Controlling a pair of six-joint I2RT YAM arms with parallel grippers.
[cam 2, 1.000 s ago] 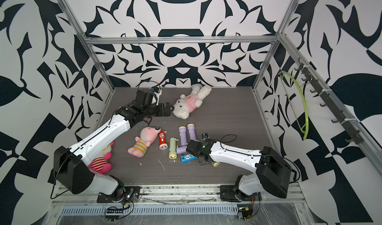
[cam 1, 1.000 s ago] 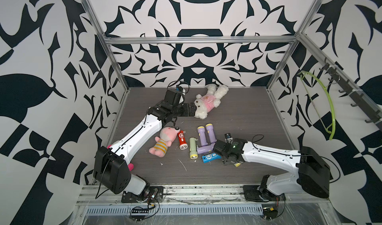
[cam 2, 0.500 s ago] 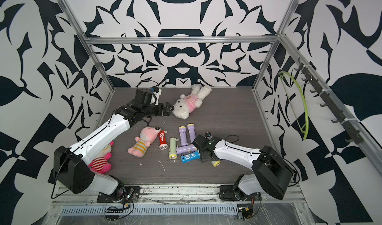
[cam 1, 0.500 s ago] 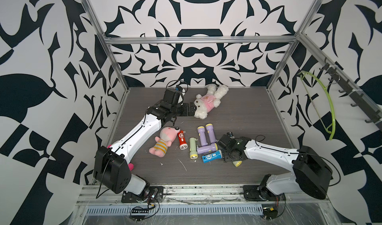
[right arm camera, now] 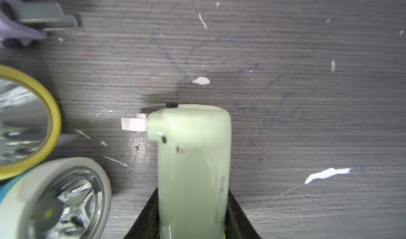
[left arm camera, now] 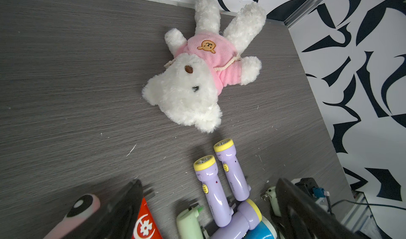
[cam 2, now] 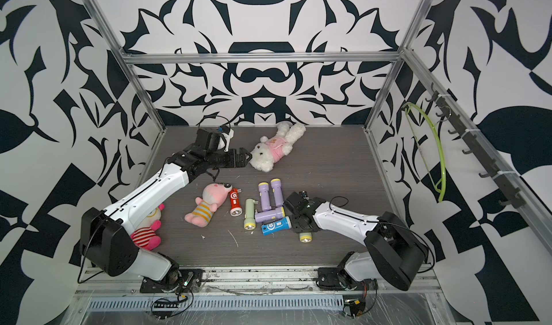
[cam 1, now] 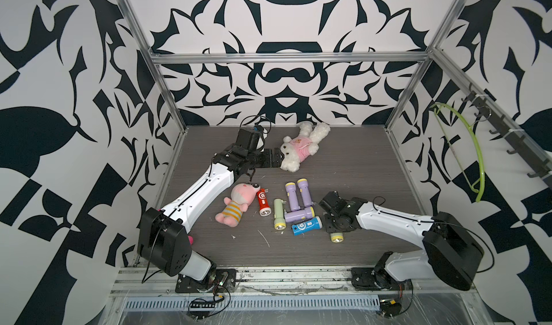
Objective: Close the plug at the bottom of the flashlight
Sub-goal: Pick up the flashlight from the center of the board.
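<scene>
A pale green flashlight [right arm camera: 193, 161] lies on the table, and the pads [right arm camera: 148, 218] of my right gripper [right arm camera: 193, 202] press against both sides of its body. Its plug [right arm camera: 134, 124], metal prongs, sticks out sideways at the bottom end. In both top views only the flashlight's yellow head [cam 1: 337, 237] [cam 2: 304, 237] shows from under the right gripper [cam 1: 339, 223] [cam 2: 302, 222]. My left gripper [cam 1: 276, 161] [cam 2: 245, 158] [left arm camera: 208, 182] hovers open and empty at the back, beside a white teddy bear [cam 1: 298, 149].
Several more flashlights lie just left of the held one: blue [cam 1: 306, 225], three purple [cam 1: 298, 214], green [cam 1: 279, 217], red [cam 1: 263, 202]. A pink plush [cam 1: 239, 201] lies further left. A striped plush [cam 2: 149, 231] sits by the left arm's base.
My right gripper has swung right, away from the blue flashlight, and its jaws have narrowed onto the pale green flashlight. The left arm has not moved.
</scene>
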